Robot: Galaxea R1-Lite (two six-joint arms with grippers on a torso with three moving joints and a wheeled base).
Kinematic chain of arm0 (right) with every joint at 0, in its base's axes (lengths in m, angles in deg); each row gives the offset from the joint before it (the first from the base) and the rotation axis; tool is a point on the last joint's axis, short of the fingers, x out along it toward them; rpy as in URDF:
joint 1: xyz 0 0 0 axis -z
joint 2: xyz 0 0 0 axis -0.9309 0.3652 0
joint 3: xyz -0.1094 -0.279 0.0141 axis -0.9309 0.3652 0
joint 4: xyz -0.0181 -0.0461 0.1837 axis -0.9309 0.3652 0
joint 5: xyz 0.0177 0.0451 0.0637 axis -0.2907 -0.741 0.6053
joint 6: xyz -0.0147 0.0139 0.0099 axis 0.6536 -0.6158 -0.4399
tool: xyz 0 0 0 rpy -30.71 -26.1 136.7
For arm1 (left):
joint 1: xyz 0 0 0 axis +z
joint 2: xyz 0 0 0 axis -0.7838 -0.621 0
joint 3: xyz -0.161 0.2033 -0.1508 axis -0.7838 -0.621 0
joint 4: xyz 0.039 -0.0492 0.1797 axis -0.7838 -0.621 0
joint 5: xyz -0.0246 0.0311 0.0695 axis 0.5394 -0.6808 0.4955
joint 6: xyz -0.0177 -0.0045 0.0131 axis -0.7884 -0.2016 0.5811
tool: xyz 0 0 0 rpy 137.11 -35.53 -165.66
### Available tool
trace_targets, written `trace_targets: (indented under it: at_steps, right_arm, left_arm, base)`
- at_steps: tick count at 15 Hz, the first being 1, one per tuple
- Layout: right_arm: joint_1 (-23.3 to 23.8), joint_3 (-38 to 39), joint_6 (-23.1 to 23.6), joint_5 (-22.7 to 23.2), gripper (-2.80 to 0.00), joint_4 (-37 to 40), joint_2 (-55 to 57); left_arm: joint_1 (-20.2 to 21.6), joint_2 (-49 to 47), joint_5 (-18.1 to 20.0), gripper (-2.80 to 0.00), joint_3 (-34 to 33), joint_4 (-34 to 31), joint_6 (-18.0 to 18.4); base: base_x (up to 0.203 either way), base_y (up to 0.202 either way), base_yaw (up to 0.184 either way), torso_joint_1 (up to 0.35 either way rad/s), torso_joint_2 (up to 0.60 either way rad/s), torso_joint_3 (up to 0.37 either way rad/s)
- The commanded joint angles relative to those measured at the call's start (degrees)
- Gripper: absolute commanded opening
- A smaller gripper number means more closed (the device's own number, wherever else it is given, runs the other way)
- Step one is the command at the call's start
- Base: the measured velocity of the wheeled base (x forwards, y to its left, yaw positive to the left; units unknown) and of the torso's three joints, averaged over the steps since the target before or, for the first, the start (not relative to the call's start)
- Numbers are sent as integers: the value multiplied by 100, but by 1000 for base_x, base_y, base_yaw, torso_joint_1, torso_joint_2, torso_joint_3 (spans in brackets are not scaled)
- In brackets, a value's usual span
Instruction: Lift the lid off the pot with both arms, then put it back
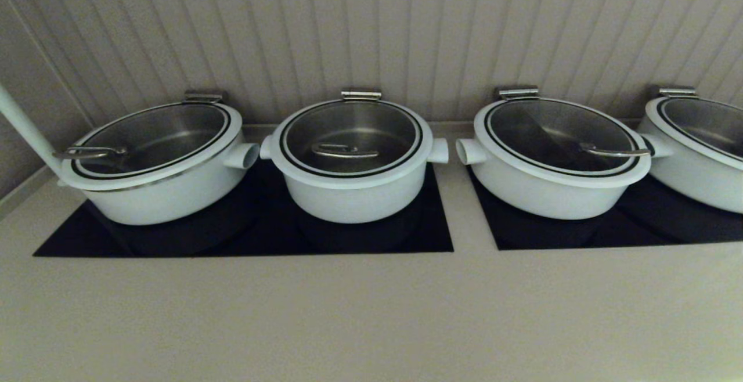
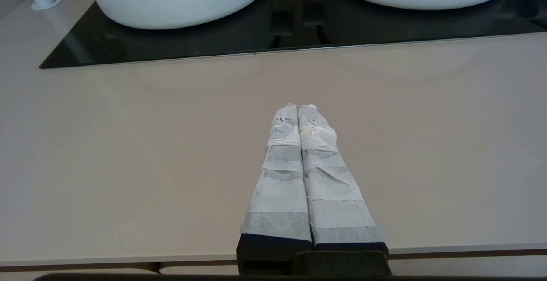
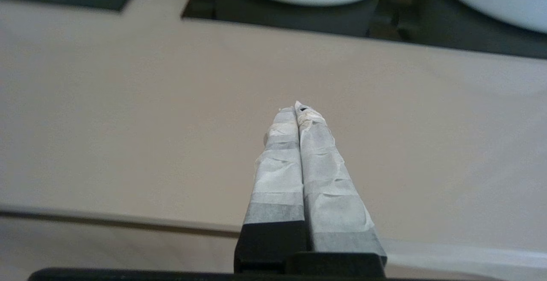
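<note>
1. The lid (image 1: 352,138) sits closed on the pot (image 1: 354,187), its curved steel handle (image 1: 343,151) at the centre.
2. The pot stands on the right half of a black cooktop panel (image 1: 255,237), second from the left in a row of four white pots.
3. A wider pot (image 1: 157,187) shares that panel to the left; two more (image 1: 551,187) (image 1: 696,179) sit on a second panel to the right.
4. The left gripper (image 2: 298,109) hovers over the beige counter (image 1: 371,312) in front of the cooktop, its wrapped fingers pressed together, holding nothing.
5. The right gripper (image 3: 296,109) hovers likewise over the counter, fingers closed and empty.
</note>
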Motion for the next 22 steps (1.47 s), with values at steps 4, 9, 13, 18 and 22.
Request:
trace_targets:
  at_steps: [4, 9, 13, 18, 22]
  right_arm:
    - [-13, 5, -85, -6, -280, -2, -261]
    - [-13, 5, -85, -6, -280, -2, -261]
    - [-13, 5, -86, -14, -280, -2, -261]
    - [-13, 5, -164, -24, -280, -2, -261]
    - [-13, 5, -146, -15, -280, -2, -261]
  left_arm:
    - [2, -2, 2, -280, 0, 1, 1]
    - [2, 2, 2, -280, 0, 1, 1]
    - [2, 2, 2, -280, 0, 1, 1]
    - [2, 2, 2, -280, 0, 1, 1]
    - [2, 2, 2, -280, 0, 6, 1]
  base:
    - [0, 0, 0, 0, 0, 0]
    - [0, 0, 0, 0, 0, 0]
    - [0, 0, 0, 0, 0, 0]
    - [0, 0, 0, 0, 0, 0]
    - [0, 0, 0, 0, 0, 0]
